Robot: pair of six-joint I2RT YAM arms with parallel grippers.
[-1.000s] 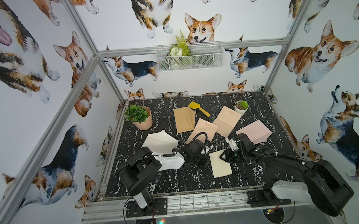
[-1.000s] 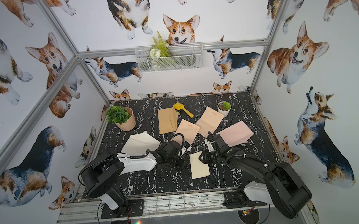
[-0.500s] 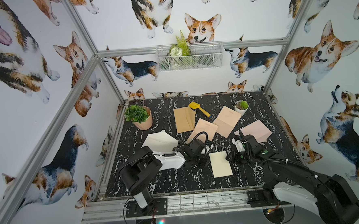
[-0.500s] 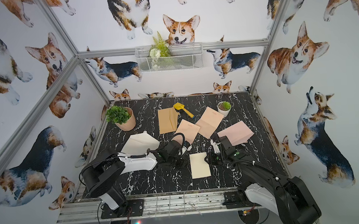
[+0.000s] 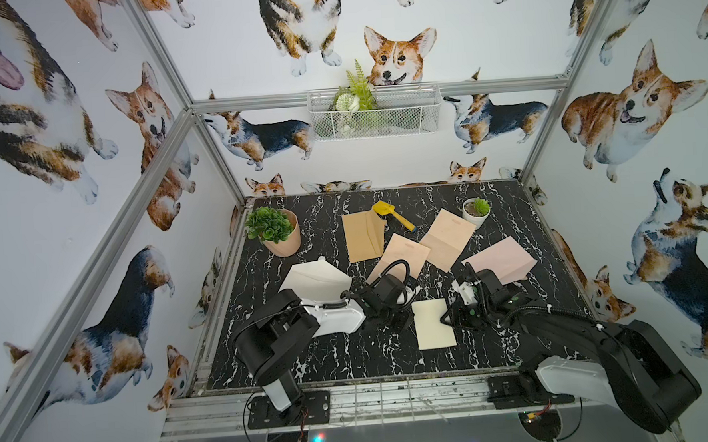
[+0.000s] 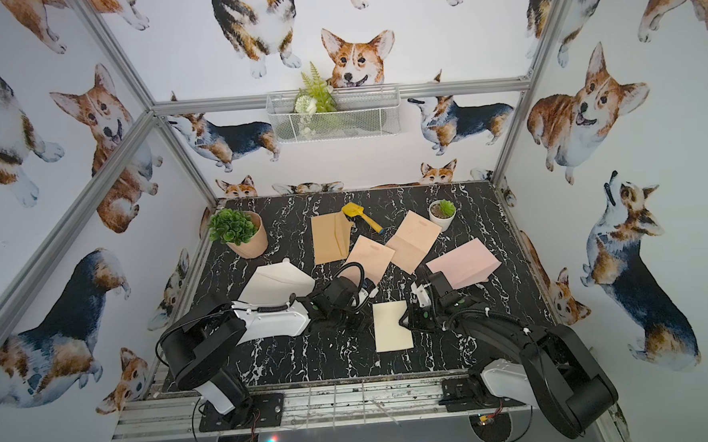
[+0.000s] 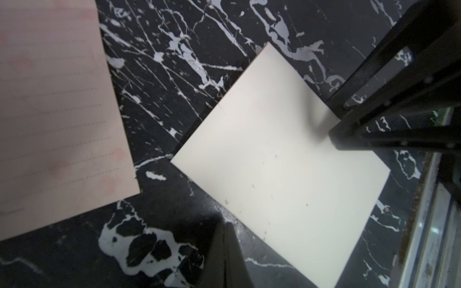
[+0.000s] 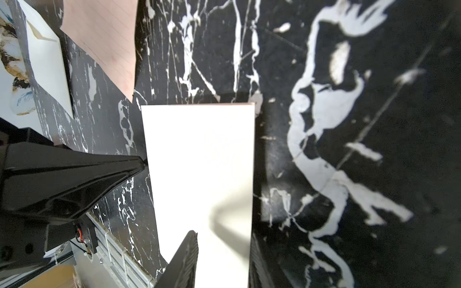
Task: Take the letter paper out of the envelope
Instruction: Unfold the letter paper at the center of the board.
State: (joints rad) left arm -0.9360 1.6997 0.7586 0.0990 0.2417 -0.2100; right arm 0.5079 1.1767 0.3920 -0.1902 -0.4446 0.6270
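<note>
Two black robot arms reach low over a black marble table (image 5: 343, 357), seen from above. The left arm (image 5: 332, 314) stretches from its base at 7 o'clock toward the centre, with its forearm nearly level. The left gripper (image 8: 141, 163) is clenched on nothing, and its tip is at one long edge of the cream envelope (image 5: 432, 324). The right arm (image 5: 566, 331) comes in low from 5 o'clock, bent at the elbow. The right gripper (image 5: 446, 319) stands parted and grasps nothing. One finger (image 8: 185, 259) is over the envelope and its mate is past the other long edge.

The cream envelope lies flat just toward 5 o'clock from the table's centre. The left gripper is at its 9 o'clock and the right at its 3. A thin pink line (image 8: 250, 103) shows at one short end; whether it is the paper cannot be told.

Counted:
- Three envelopes: the cream one, a white envelope (image 5: 313, 276) at 9 o'clock and a brown envelope (image 5: 361, 238) at 11.
- One pink piece (image 5: 500, 258) at 3, either envelope or sheet.
- Two peach sheets (image 5: 404, 254), (image 5: 446, 236), at 1 and 2.
- Two potted plants (image 5: 276, 234), (image 5: 476, 211), at 10 and 2.
- One yellow scoop (image 5: 389, 214) at 12.
- One wire basket (image 5: 374, 121) on the far wall.
</note>
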